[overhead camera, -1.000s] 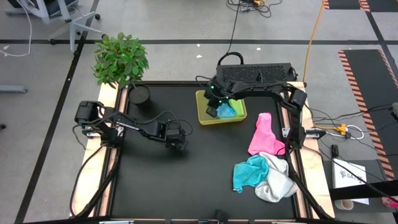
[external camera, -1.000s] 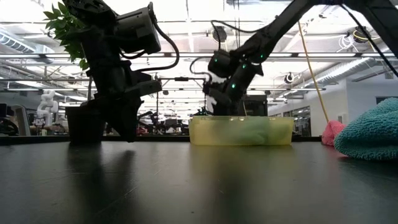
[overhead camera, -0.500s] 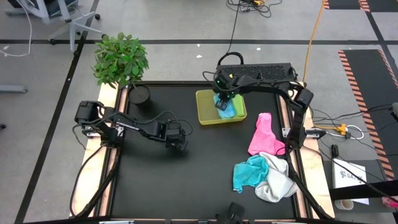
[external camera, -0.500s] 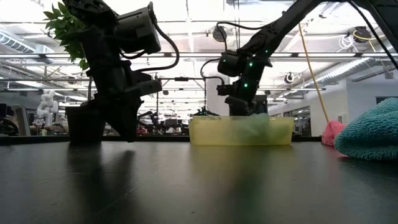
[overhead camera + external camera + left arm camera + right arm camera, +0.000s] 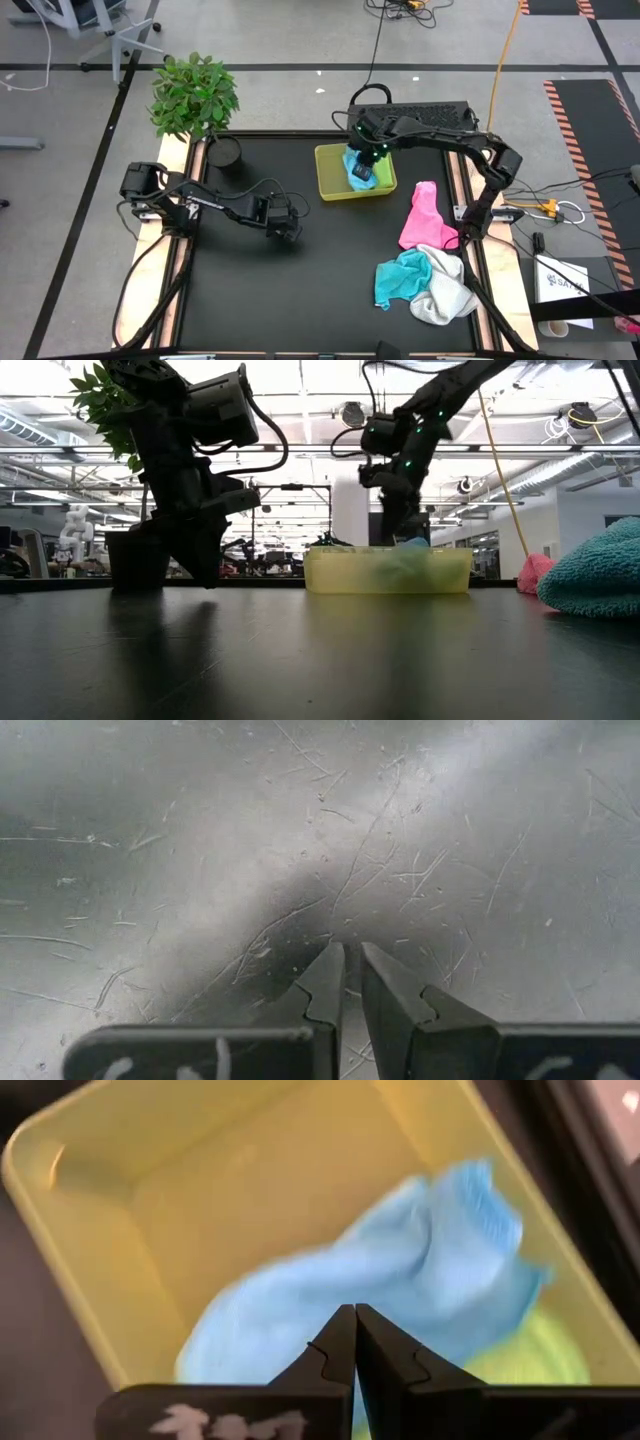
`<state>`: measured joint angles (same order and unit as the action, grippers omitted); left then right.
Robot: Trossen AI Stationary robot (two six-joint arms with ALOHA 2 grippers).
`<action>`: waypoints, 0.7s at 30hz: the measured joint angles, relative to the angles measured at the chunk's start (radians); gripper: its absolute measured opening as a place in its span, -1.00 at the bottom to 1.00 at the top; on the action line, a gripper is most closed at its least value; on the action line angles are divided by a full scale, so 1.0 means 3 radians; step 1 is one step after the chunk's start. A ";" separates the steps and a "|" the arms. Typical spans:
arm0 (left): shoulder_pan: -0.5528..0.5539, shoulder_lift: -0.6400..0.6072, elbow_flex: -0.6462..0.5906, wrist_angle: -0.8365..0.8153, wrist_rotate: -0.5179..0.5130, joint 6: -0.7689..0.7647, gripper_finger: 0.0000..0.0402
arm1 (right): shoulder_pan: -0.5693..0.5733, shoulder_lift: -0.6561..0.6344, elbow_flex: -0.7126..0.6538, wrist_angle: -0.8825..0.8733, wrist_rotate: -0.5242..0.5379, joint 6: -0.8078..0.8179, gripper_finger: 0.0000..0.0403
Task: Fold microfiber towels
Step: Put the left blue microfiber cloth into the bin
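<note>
From above, the right claw (image 5: pixel 362 172) hangs shut and empty over the light blue towel (image 5: pixel 368 181) in the tray (image 5: pixel 330 176) at the desk's far edge — its wrist view shows soft, light cloth (image 5: pixel 400 1280), best pinched at a corner — the left claw (image 5: pixel 349 982) rests nearly shut, empty, mid-desk.

From overhead I look straight down on the whole table (image 5: pixel 240 300); my low camera peers level across it toward the room. Both share the yellow tray (image 5: pixel 335 185), which my right wrist camera views close up, while the left faces bare tabletop.
</note>
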<state>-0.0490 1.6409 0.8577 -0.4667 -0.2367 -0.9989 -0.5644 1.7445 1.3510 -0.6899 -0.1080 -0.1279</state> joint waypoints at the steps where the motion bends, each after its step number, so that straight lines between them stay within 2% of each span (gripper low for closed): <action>1: 0.0000 0.0000 0.0000 0.0000 0.0000 0.0000 -0.82 | 0.0008 -0.0038 0.0000 -0.0107 -0.0004 0.0027 -1.00; 6: 0.0000 0.0000 0.0000 0.0000 0.0000 0.0000 -0.82 | 0.0065 -0.0100 0.0000 -0.0440 -0.0032 0.0050 -1.00; 21: 0.0000 0.0000 0.0000 0.0001 -0.0001 -0.0001 -0.82 | 0.0259 0.0175 -0.0011 -0.0779 -0.0166 0.0102 -1.00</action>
<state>-0.0490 1.6409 0.8577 -0.4664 -0.2371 -0.9993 -0.4867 1.7971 1.3478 -0.9236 -0.1579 -0.0972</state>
